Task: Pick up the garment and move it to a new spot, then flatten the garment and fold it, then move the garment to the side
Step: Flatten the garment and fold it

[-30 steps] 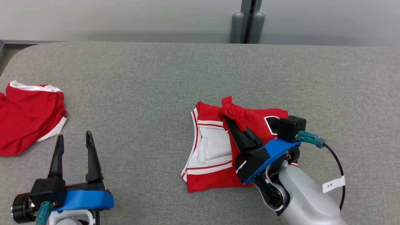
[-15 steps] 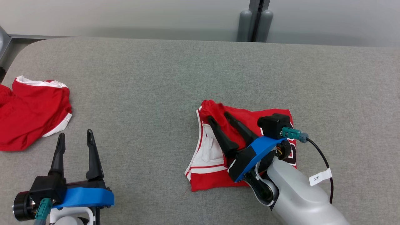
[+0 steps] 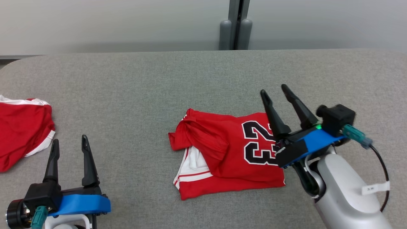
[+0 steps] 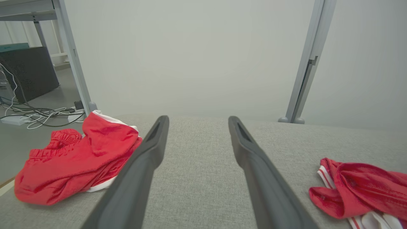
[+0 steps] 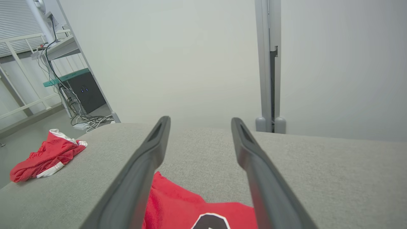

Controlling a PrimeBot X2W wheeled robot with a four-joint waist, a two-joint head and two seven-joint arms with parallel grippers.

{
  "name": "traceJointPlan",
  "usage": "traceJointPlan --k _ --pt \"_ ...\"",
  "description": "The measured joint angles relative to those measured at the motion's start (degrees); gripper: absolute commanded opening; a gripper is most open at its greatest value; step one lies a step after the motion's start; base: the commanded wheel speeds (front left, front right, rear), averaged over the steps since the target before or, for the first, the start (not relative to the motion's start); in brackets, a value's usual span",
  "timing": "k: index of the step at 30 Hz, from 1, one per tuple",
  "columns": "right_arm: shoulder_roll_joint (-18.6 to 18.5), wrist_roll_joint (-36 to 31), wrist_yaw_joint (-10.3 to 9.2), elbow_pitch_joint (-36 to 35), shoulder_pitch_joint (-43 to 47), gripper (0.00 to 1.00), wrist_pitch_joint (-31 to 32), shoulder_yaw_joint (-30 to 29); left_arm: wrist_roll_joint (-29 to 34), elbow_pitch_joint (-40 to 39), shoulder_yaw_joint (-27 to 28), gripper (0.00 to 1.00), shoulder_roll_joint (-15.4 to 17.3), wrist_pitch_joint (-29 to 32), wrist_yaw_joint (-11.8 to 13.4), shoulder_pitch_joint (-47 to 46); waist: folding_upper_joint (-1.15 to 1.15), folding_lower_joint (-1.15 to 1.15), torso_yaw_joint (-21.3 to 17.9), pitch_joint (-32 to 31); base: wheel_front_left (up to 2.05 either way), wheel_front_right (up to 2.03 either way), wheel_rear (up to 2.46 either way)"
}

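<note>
The garment (image 3: 229,152) is a red jersey with a black 23 and white trim, lying folded on the grey table (image 3: 159,89) near the middle; it also shows as the garment (image 4: 359,190) and the garment (image 5: 190,210). My right gripper (image 3: 273,90) is open and empty, raised just off the jersey's right edge, fingers pointing to the far side. Open and empty too, my left gripper (image 3: 68,143) rests at the lower left, well apart from the jersey. Both wrist views show the fingers spread with nothing between them.
Another red and white cloth (image 3: 22,127) lies crumpled at the table's left edge; the same cloth (image 4: 79,159) is seen near my left fingers. A grey post (image 3: 235,28) stands behind the table's far edge against a pale wall.
My right gripper let go of the jersey's fabric, opened, and drew back to the right and up. The flap now lies over the jersey. The head camera shifted; the left arm stayed.
</note>
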Motion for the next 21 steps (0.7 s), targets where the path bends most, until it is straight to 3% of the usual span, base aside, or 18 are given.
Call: traceJointPlan --k 4,12,21 --pt "-0.4 -3.7 0.00 -6.8 6.0 1.00 0.0 -7.1 0.3 -0.1 0.3 1.00 0.0 0.0 0.0 0.3 0.00 -0.01 -0.9 -0.6 0.00 0.00 0.00" --pt "1.2 -9.7 0.00 -16.6 18.6 1.00 0.0 -15.5 0.4 0.1 0.6 1.00 0.0 0.0 -0.3 1.0 0.00 -0.01 -1.0 -1.5 0.00 0.00 0.00" --pt "4.2 -12.7 0.00 -20.2 27.4 1.00 -0.1 -17.9 1.4 -0.1 -0.1 1.00 0.0 0.0 -0.1 3.2 0.00 -0.01 -0.5 -2.5 0.00 0.00 0.00"
